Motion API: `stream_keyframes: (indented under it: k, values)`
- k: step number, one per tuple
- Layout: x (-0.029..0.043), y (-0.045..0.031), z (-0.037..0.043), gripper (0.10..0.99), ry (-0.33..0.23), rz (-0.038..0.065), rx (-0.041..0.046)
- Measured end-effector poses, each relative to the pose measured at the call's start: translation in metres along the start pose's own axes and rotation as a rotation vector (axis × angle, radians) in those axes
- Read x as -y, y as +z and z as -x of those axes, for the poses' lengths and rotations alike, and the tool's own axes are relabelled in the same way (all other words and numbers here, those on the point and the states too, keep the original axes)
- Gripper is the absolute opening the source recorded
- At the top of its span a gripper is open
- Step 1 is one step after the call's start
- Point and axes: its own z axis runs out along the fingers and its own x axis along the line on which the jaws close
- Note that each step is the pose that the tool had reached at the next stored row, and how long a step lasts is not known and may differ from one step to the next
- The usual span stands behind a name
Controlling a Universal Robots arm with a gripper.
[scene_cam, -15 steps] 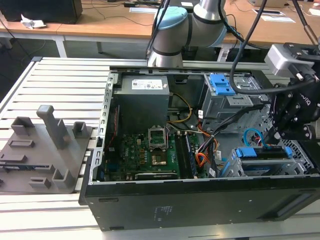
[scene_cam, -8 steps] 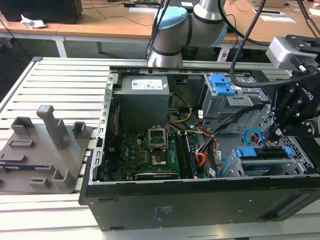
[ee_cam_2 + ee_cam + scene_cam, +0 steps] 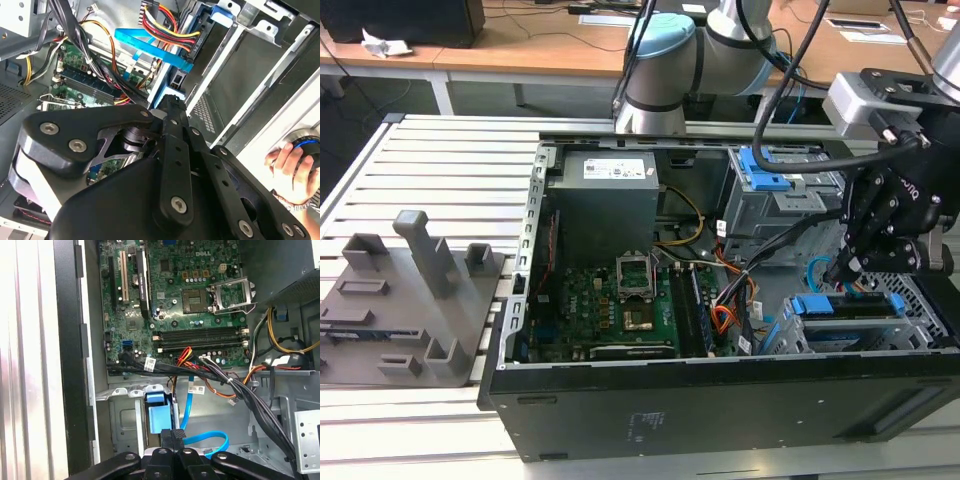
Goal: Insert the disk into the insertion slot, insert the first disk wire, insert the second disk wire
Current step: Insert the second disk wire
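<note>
Open computer case (image 3: 720, 400) on slatted table (image 3: 440, 170), toward the exterior view's right; fixture tray with upright blocks (image 3: 410, 300) on the table just beside the case's left wall in that view. Inside the case: motherboard (image 3: 610, 310) on the floor at the left half, power supply (image 3: 605, 195) at the far left corner behind it, tall drive cage (image 3: 775, 205) at the far right corner, insertion slot (image 3: 850, 325) at the near right corner with the disk (image 3: 845, 305) in it. Gripper (image 3: 847, 262) over the slot's far edge; robot arm base (image 3: 660, 70) behind the case's far wall.
</note>
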Motion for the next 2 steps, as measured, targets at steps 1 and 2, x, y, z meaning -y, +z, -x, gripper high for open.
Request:
stream_keyframes:
  k: [1, 2]
  values:
    - [0.0, 0.0, 0.0, 0.106, 0.0, 0.0, 0.0]
    - [0.0, 0.0, 0.0, 0.106, 0.0, 0.0, 0.0]
